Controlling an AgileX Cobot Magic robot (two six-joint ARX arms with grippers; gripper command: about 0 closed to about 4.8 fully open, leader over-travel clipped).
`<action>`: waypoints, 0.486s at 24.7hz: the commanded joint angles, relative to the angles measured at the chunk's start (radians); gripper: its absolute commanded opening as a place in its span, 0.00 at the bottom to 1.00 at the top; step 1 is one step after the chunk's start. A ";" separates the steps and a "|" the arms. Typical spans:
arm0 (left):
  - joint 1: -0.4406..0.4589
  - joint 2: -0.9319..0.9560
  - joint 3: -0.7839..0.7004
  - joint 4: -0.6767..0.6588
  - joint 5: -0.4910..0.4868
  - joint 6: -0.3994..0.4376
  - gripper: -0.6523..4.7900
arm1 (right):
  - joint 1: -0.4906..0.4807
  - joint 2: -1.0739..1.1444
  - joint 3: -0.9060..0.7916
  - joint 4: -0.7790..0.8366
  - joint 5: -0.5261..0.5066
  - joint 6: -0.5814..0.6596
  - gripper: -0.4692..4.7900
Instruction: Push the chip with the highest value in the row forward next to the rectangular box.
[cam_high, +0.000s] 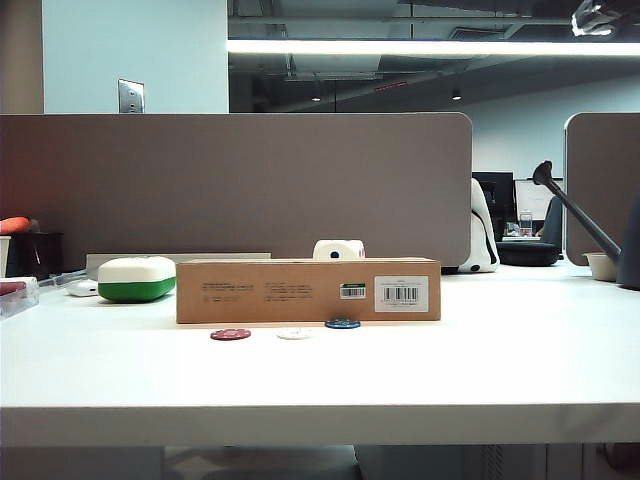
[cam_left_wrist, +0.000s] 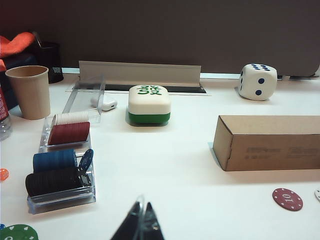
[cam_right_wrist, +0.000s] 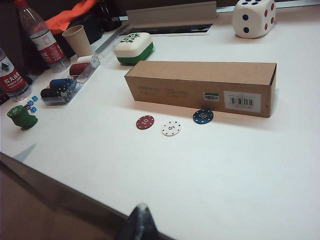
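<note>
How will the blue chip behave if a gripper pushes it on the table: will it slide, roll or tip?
The blue chip lies flat on the smooth white table, so it will probably slide, not roll. Being thin and small, it seems light and might skid away or slip under a fingertip. It already sits close to the rectangular box, which would likely stop it.

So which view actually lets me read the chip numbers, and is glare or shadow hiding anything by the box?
Right wrist view: sharp, even light; the blue chip reads 50, beside the rectangular box, whose soft shadow hides nothing. Exterior view: too low, chips edge-on, ceiling strip bright. Left wrist view: clear, but only the red chip shows whole. The left gripper and right gripper tips look dark and blurred.
</note>
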 joint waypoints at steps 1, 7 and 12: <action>0.000 0.000 0.004 0.012 0.000 0.005 0.11 | 0.000 0.000 0.003 0.015 0.000 0.001 0.08; 0.000 0.000 0.004 0.012 0.000 0.005 0.11 | 0.000 0.000 0.003 0.015 0.000 0.001 0.08; 0.000 0.000 0.004 0.012 0.000 0.005 0.11 | -0.040 -0.046 0.001 0.007 -0.008 -0.009 0.08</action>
